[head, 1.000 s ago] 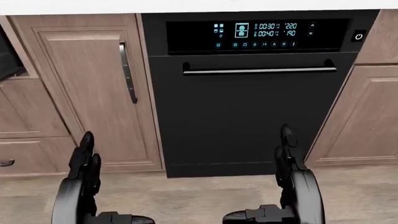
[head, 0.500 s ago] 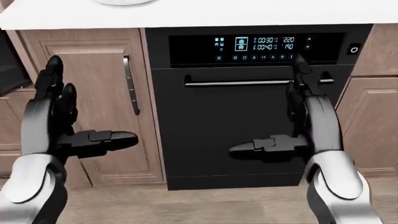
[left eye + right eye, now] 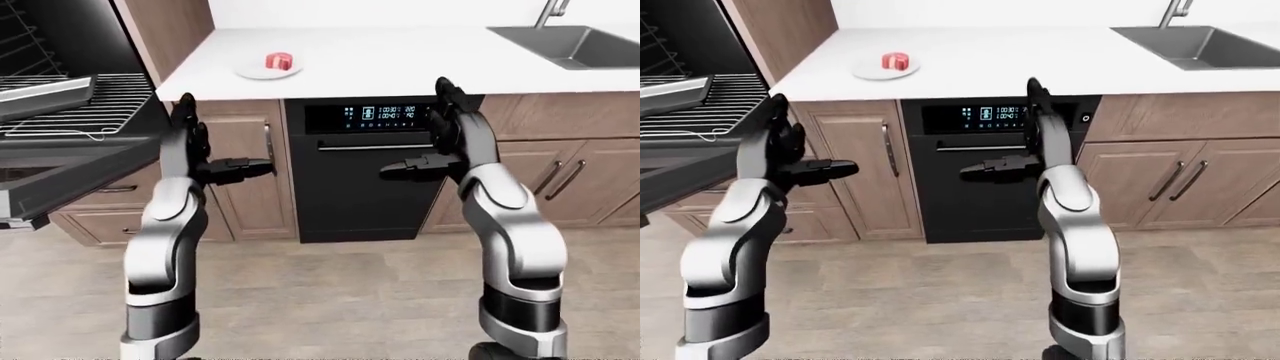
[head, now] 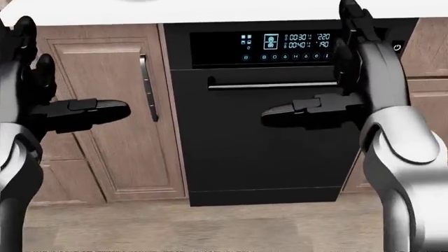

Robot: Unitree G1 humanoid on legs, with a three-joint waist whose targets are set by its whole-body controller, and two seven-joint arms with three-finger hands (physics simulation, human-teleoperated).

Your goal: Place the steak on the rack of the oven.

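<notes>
The steak (image 3: pixel 279 61), a small red piece, lies on a white plate (image 3: pixel 262 73) on the white counter, above and between my hands in the left-eye view. The oven stands open at the left edge, with its wire rack (image 3: pixel 95 101) pulled out over the lowered door (image 3: pixel 60 180). My left hand (image 3: pixel 225 139) is raised below the counter's edge, open and empty, just right of the rack. My right hand (image 3: pixel 415 127) is raised before the dishwasher's panel, open and empty. Both show large in the head view, left hand (image 4: pixel 73 68) and right hand (image 4: pixel 308 60).
A black dishwasher (image 3: pixel 365 187) with a lit panel stands under the counter straight ahead, between wooden cabinets (image 3: pixel 245 195). A steel sink (image 3: pixel 570 45) with a faucet sits in the counter at the top right. A grey tray (image 3: pixel 40 94) lies on the oven rack.
Both hands have risen from the bottom of the head view to the height of the dishwasher's panel, fingers still spread. The view itself shifted a little up and down.
</notes>
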